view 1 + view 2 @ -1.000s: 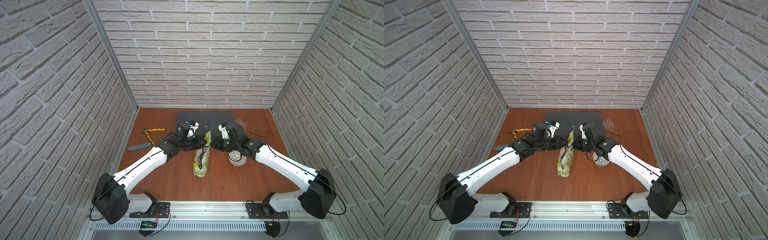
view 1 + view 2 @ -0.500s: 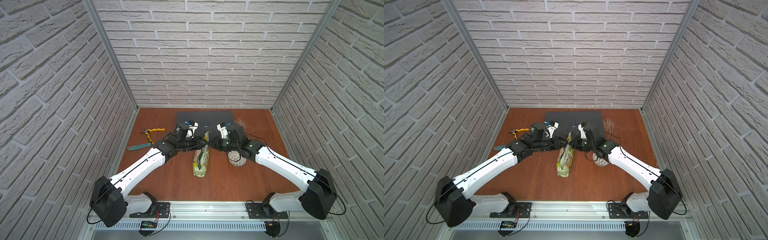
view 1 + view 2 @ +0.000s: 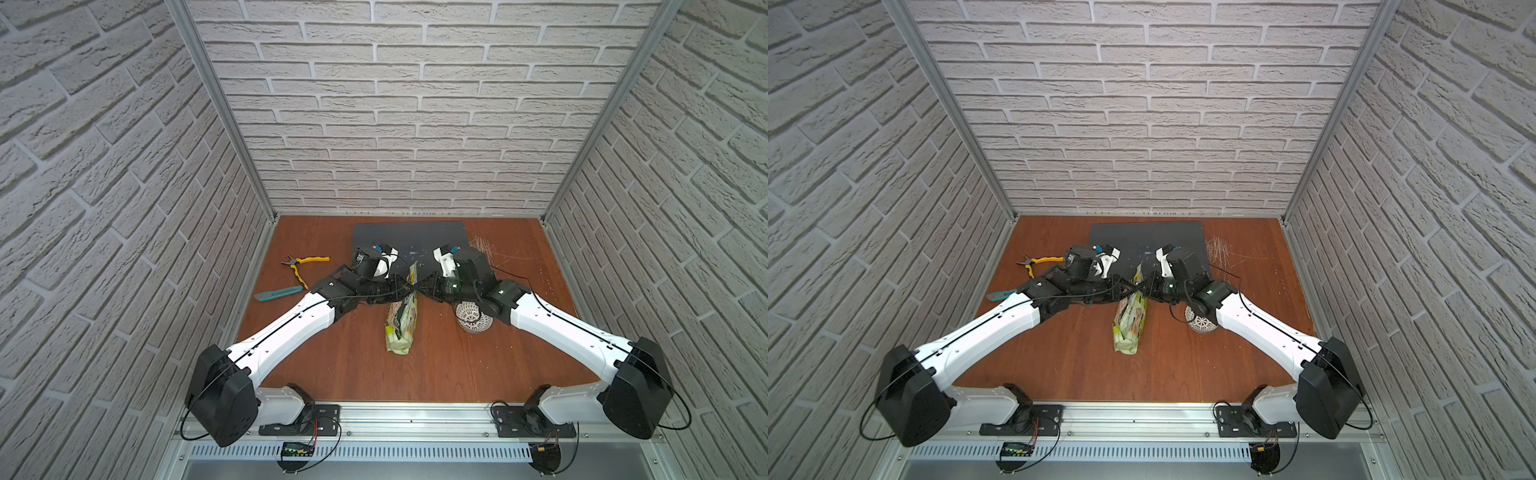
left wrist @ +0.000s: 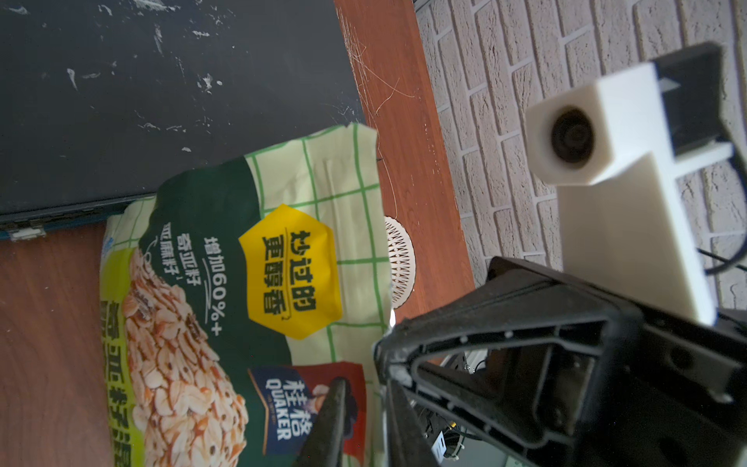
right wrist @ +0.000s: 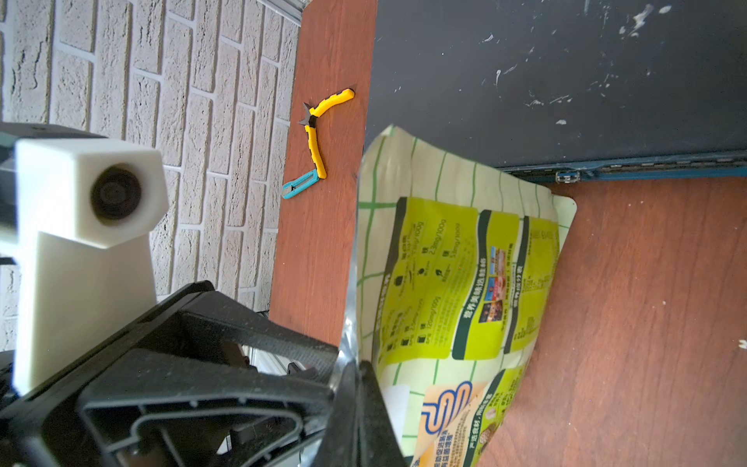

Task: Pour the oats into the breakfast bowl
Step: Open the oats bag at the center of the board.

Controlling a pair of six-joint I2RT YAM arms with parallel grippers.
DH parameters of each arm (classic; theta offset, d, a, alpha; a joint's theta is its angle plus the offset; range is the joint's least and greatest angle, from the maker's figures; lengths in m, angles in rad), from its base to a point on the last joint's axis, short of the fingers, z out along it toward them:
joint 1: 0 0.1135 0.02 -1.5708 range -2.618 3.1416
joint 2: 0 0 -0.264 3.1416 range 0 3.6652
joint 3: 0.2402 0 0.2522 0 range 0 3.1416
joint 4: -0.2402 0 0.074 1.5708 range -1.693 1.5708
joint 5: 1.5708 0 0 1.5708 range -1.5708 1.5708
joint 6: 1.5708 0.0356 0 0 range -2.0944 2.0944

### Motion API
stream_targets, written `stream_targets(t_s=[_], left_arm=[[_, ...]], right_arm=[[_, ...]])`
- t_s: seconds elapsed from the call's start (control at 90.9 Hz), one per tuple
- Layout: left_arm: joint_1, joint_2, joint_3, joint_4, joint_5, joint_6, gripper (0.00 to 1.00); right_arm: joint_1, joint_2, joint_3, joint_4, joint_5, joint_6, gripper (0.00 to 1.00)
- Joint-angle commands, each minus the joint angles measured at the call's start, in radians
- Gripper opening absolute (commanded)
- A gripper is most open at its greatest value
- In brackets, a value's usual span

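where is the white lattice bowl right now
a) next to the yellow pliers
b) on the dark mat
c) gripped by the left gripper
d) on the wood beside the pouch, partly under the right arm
d: in a top view the breakfast bowl stands on the table beside the pouch, partly covered by the right arm and off the dark mat.

Left gripper and right gripper tip-to-tip, clamped.

checked oat pouch near white lattice bowl
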Motion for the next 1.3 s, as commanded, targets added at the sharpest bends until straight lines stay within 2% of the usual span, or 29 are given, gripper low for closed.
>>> stream_targets(t_s=[0.0,0.143,0.363,0.594,0.792,0.979,1.144,1.287], left_arm=[[-0.006,0.014,0.028,0.014,0.004,0.019,0.15],[-0.006,0.02,0.03,0.011,-0.011,0.021,0.0],[-0.006,-0.009,0.022,-0.029,-0.076,0.041,0.0],[-0.006,-0.043,0.014,-0.032,-0.135,0.037,0.0],[-0.008,-0.046,0.018,-0.025,-0.124,0.039,0.0],[-0.007,-0.05,0.017,-0.019,-0.128,0.036,0.0],[-0.009,-0.05,0.016,-0.015,-0.124,0.036,0.0],[-0.011,-0.049,0.015,-0.014,-0.124,0.036,0.0]], right_arm=[[0.014,-0.014,0.001,0.011,-0.025,-0.016,0.03],[0.016,-0.014,0.016,-0.022,-0.014,-0.04,0.03],[0.016,-0.028,0.053,-0.149,0.05,-0.116,0.03],[0.017,-0.025,0.068,-0.179,0.03,-0.146,0.04],[0.019,0.008,0.097,-0.182,0.03,-0.123,0.13],[0.027,0.061,0.171,-0.23,0.044,-0.136,0.17],[0.03,0.069,0.162,-0.235,0.051,-0.126,0.23],[0.037,0.076,0.175,-0.278,0.085,-0.139,0.24]])
